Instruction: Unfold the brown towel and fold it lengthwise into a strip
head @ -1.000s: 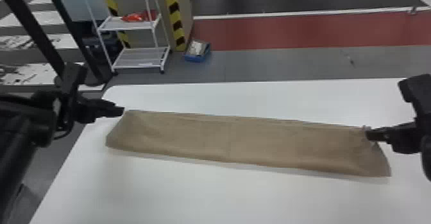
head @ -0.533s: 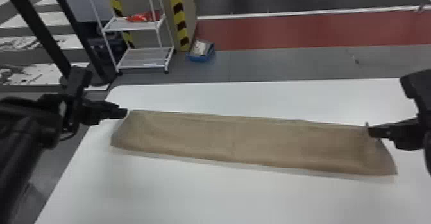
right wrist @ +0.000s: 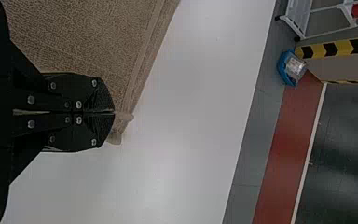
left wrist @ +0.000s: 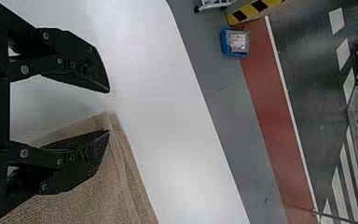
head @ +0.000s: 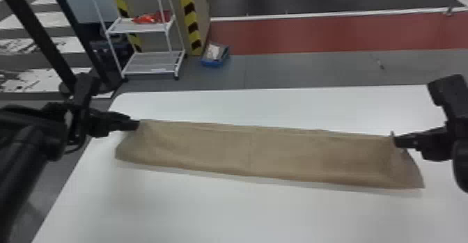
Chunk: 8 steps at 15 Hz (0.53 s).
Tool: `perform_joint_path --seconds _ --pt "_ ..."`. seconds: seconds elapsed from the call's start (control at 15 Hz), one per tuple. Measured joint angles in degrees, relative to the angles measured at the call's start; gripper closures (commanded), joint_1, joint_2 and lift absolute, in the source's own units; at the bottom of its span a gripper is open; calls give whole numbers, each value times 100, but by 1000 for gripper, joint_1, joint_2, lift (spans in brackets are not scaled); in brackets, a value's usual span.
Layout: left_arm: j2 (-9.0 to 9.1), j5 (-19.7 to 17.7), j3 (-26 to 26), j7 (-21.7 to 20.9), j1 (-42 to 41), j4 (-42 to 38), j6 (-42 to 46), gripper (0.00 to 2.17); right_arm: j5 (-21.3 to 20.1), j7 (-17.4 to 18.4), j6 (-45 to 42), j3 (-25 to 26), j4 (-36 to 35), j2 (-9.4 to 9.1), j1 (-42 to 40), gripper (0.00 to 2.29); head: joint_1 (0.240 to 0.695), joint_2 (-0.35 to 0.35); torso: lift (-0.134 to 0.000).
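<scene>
Brown towel [head: 271,151] in a long strip, long axis left to right

Towel is laid out on the white table [head: 216,214], near its far edge. Long axis is run side to side across the tabletop, not quite square to the far table edge — the right end is set nearer the robot than the left. Both short ends are slanted outward toward the near long edge. A faint crosswise line is seen around mid-length. Number of layers cannot be told.

Left gripper [head: 134,123] is placed at the far left corner. In the left wrist view its fingers are spread wide, one over the cloth and the other above bare table, with the corner tip between them; nothing is pinched.

Right gripper [head: 397,141] is placed at the far right corner. In the right wrist view its fingers are pressed together on the towel corner, with a bit of cloth poking out past the tips.

Containers: a blue bin [head: 209,64] is seen on the floor beyond the table, with a pale packet [head: 213,52] in it, contents unclear. Just beside the bin, a white rack [head: 137,29] is stood — a red item [head: 149,17] is held on its upper shelf.
</scene>
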<state>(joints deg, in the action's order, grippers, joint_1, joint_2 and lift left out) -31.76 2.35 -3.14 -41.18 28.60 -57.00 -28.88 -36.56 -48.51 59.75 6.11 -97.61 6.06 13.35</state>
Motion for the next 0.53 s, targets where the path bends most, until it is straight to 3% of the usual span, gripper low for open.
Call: perform_joint_path --seconds 0.53 --pt "-5 -10 -3 74 23 169 126 694 9 0 -5 -22 49 14 36 1325 695 137 -125"
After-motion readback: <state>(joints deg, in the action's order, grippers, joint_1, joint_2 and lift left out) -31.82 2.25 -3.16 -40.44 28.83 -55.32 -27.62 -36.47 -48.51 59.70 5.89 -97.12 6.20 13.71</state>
